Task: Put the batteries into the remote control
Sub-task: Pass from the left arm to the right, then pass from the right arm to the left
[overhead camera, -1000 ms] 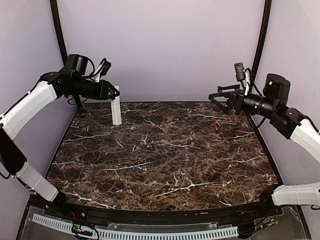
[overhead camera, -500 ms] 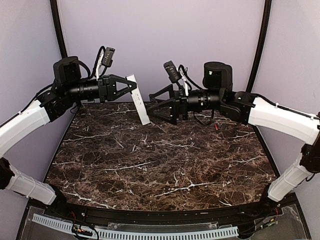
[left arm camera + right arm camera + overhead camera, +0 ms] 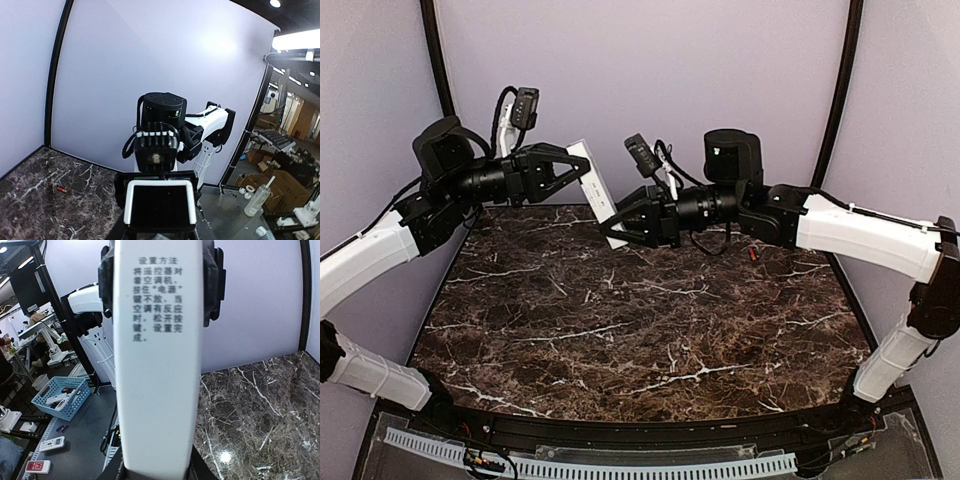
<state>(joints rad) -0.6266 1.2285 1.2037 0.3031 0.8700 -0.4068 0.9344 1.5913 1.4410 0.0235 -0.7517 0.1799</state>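
- From above, the left gripper is clamped on the upper part of the remote control. It holds the white bar tilted in the air over the far side of the table.
- The right gripper has its jaws set on either side of the bar's lower end. I can't tell whether they are pressing on it or just bracketing it.
- One battery lies on the marble near the far right edge, well away from both grippers. I see no second battery.
- From the left wrist, the remote reads as a white-edged dark panel close under the lens, with the right arm's wrist facing it from just behind. The red battery sits alone on the table at lower left.
- From the right wrist, the remote fills the middle of the view, a plain white face printed with Chinese text. The left gripper's black fingers pinch it from both sides near the top.
- I'd say this is a handover or two-handed regrip, early in the job, since nothing is loaded yet.
- Next, the right jaws likely need a firm hold before the left lets go, and the recess must be exposed before anyone goes for the battery.
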